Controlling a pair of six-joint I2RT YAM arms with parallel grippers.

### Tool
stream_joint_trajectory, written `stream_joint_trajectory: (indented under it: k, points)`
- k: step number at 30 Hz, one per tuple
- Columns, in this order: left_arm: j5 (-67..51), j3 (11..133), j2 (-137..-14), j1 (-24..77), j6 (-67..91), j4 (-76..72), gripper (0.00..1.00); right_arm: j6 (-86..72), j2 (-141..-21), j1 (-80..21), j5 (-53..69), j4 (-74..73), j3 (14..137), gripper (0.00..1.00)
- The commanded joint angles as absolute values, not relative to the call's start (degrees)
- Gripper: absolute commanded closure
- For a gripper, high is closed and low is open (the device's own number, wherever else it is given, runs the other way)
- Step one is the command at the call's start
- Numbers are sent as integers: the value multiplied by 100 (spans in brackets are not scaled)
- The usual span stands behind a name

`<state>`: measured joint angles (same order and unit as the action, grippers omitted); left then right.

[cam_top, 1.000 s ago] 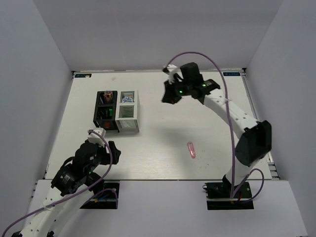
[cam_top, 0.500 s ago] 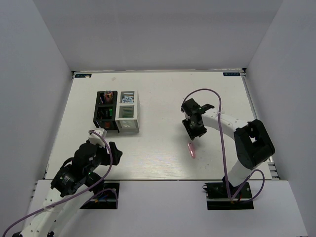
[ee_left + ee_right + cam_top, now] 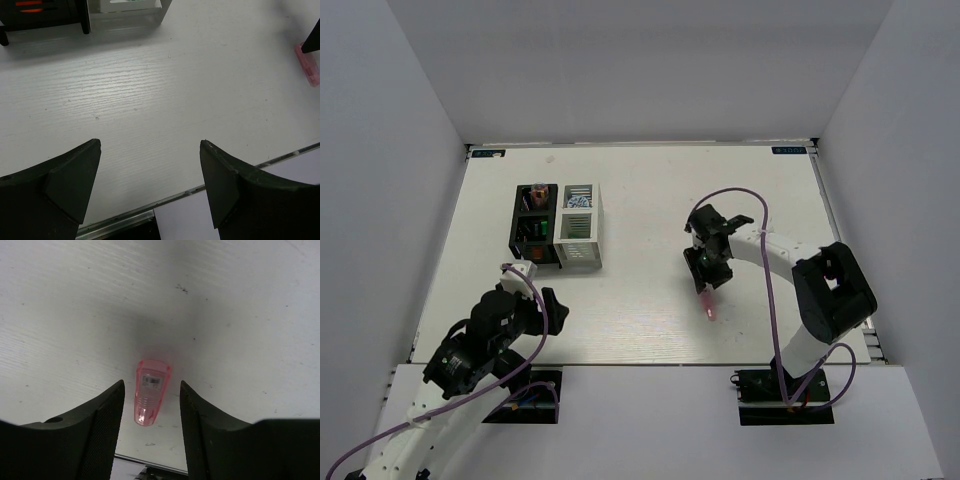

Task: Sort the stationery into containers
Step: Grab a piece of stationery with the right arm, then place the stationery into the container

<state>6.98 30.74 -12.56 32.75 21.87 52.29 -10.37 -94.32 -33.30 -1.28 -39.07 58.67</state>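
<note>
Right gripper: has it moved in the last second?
Yes. The right gripper swung from the far side of the table toward the near edge and now sits open over the pink capsule, which lies where it did.

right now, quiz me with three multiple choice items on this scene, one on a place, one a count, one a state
1. Where is the pink capsule piece?
A. inside a box
B. on the table, between the right fingers
C. held up off the table

2. How many organiser boxes stand on the table?
A. three
B. one
C. two

3. How are the left fingers?
A. open, holding nothing
B. shut on a marker
C. shut on a roll

Answers:
1 B: the right wrist view shows it lying flat with a finger on either side.
2 C: only the black box and the white box stand there, side by side.
3 A: bare table shows in the wide gap between them.
</note>
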Motion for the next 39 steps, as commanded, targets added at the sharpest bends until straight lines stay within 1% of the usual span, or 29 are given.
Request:
stream_joint_trajectory:
  k: [1,9,13,15,16,20,23,24,25,26,27,28,29,31,33,34,37,38,39]
  points:
    - [633,3050,-1248,3287,2127,5194,10,-1292,-9430,-3357,255,-3859,5810,48]
    - [624,3059,-1204,3287,2127,5194,10,-1336,-9633,-3392,-167,-3771,5590,48]
    - [615,3059,-1195,3287,2118,5194,10,-1432,-9703,-3419,-97,-3586,5397,56]
    - [633,3059,-1187,3287,2127,5194,10,-1494,-9756,-3463,-184,-3490,5300,63]
    - [633,3059,-1187,3296,2110,5194,10,-1529,-9782,-3489,-280,-3454,5265,75]
    - [642,3059,-1178,3287,2118,5212,10,-1451,-9861,-3577,-352,-3541,5343,100]
    - [650,3050,-1186,3287,2118,5212,10,-1073,-9783,-3568,-62,-3603,5799,100]
    - [650,3059,-1187,3278,2109,5203,10,-916,-9713,-3577,321,-3630,5931,100]
    - [650,3059,-1213,3296,2109,5203,10,-488,-9660,-3568,1326,-3665,6081,100]
    - [659,3050,-1204,3296,2109,5203,10,-74,-9624,-3577,1675,-3717,6656,100]
    - [668,3059,-1213,3287,2118,5212,10,408,-9598,-3629,2035,-3909,6871,100]
    - [659,3059,-1230,3278,2118,5203,10,604,-9598,-3639,2726,-3946,7064,100]
    - [694,3050,-1222,3296,2118,5194,10,954,-9624,-3647,2890,-3885,7588,100]
    - [721,3059,-1230,3287,2127,5203,10,1290,-9763,-3761,3433,-3701,8091,100]
    - [747,3050,-1239,3287,2153,5229,10,1791,-9930,-3884,3689,-3333,8610,100]
    - [747,3050,-1239,3287,2145,5212,10,1906,-9940,-3911,3857,-3044,8692,100]
    - [747,3050,-1283,3287,2145,5221,10,2389,-10046,-4016,3832,-1903,8719,100]
    - [773,3050,-1327,3278,2153,5229,10,2452,-10081,-4051,3902,-1785,8771,100]
    - [782,3059,-1327,3278,2153,5229,10,2504,-10316,-4069,4007,-1802,9093,100]
